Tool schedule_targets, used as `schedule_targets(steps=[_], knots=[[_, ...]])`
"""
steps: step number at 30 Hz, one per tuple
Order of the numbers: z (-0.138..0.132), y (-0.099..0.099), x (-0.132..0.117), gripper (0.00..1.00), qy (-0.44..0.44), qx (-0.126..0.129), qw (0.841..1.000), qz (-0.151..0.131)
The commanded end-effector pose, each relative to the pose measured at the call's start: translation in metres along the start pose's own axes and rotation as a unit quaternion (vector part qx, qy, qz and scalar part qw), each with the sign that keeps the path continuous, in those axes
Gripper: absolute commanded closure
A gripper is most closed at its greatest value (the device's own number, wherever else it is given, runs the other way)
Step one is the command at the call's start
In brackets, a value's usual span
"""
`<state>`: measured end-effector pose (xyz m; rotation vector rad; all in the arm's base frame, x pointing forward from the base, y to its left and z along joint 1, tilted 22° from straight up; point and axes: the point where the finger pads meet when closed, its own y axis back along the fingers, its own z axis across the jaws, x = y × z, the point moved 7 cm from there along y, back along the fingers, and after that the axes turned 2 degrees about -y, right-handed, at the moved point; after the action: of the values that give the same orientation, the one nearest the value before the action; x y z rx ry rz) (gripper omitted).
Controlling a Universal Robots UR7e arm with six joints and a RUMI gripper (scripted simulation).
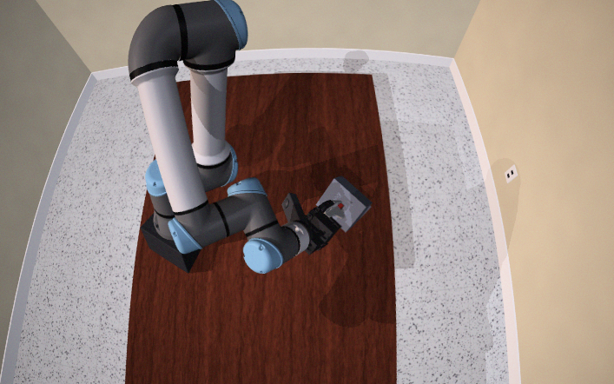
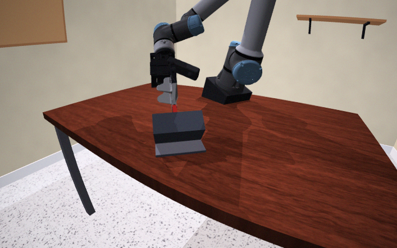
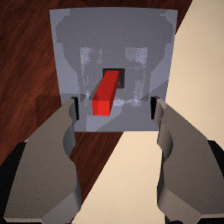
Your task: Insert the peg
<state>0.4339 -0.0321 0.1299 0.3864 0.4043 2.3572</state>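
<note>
The red peg (image 1: 340, 205) (image 2: 174, 108) (image 3: 106, 92) stands with its far end in the dark square hole (image 3: 122, 80) of the grey sloped panel (image 1: 350, 191) (image 2: 178, 124) (image 3: 65, 40). Most of its length still sticks out of the hole. My gripper (image 1: 331, 210) (image 2: 169, 100) (image 3: 114, 98) is open. In the wrist view its two grey fingers stand on either side of the peg's near end, with a clear gap on both sides and no contact. The panel block rests on the wooden table (image 1: 252, 309) (image 2: 286, 154) near its edge.
The arm's base (image 1: 171, 245) (image 2: 226, 92) is bolted to the table behind the panel. The table edge lies just in front of the panel block, with speckled floor (image 2: 117, 221) below. A wall shelf (image 2: 341, 19) hangs far off.
</note>
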Motion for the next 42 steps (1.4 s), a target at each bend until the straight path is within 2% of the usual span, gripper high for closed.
schedule_targets(steps=[1,6,15,17,32,34,42], knots=[[0.000,0.000,0.000,0.63,0.000,0.000,1.000,0.000],[0.000,0.003,-0.001,0.56,0.000,0.001,1.000,-0.001],[-0.003,0.031,-0.006,0.43,-0.001,0.005,1.000,-0.003],[-0.003,0.031,-0.006,0.43,-0.001,0.005,1.000,-0.003],[-0.001,0.080,-0.002,0.21,0.000,0.002,1.000,-0.001],[-0.001,0.080,-0.002,0.21,0.000,0.002,1.000,-0.001],[-0.002,0.088,-0.003,0.10,0.000,0.001,1.000,-0.001]])
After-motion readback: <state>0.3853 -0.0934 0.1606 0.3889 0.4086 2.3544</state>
